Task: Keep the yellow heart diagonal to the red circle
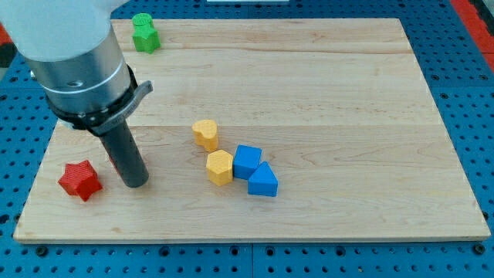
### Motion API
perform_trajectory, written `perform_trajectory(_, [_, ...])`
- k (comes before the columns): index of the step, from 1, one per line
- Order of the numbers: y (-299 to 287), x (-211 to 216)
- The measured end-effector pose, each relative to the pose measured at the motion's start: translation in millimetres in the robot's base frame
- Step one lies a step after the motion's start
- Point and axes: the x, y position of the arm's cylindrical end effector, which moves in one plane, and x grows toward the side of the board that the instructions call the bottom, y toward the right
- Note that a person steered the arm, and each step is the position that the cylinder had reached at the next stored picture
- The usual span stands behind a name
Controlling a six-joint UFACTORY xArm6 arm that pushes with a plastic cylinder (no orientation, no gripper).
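Note:
The yellow heart (205, 133) lies near the board's middle. My tip (135, 184) rests on the board at the view's lower left, well to the left of the heart and a little below it. A thin sliver of red (113, 160) shows at the rod's left edge, just above the tip. It looks like a red block mostly hidden behind the rod, and its shape cannot be made out. A red star (79, 180) lies just left of the tip.
A yellow hexagon (220, 167) sits just below the heart. A blue cube (247, 161) touches the hexagon on its right, and a blue triangle (262, 182) sits against the cube's lower right. A green star (144, 33) lies at the top left edge of the wooden board (347, 116).

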Motion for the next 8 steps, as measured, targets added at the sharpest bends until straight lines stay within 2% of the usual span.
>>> perform_trajectory(1, [3.4, 0.5])
perform_trajectory(2, [42.2, -10.7])
perform_trajectory(4, [69.2, -111.1])
perform_trajectory(5, [130.6, -126.6])
perform_trajectory(6, [194.2, -103.2])
perform_trajectory(8, [113.0, -84.4])
